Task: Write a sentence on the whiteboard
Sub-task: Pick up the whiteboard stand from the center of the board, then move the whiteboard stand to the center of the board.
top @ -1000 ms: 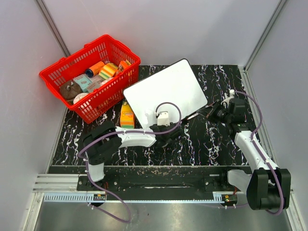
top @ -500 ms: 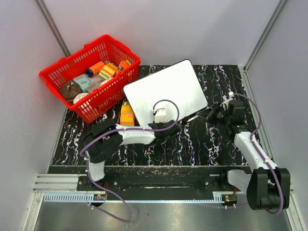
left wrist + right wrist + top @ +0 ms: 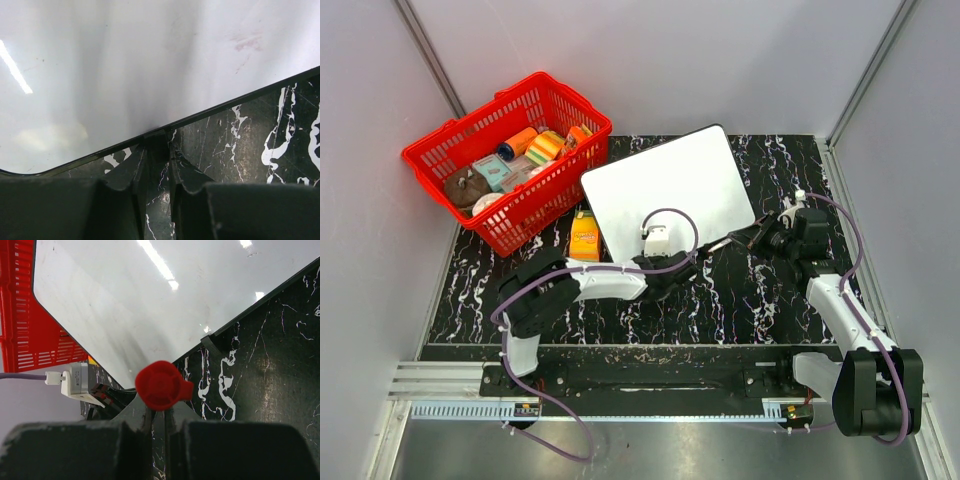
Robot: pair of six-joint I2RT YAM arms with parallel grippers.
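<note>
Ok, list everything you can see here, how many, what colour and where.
whiteboard: one, white with dark rim, no words on it, mid-table.
basket: one, red, far left, full of mixed small items.
carton: one, orange-yellow, between basket and whiteboard.
marker: one, red cap, held in the right tool.
table: one, black with white veins, under everything.
left tool: one, black, pinching the whiteboard's near rim.
right tool: one, black, shut on the marker.
</note>
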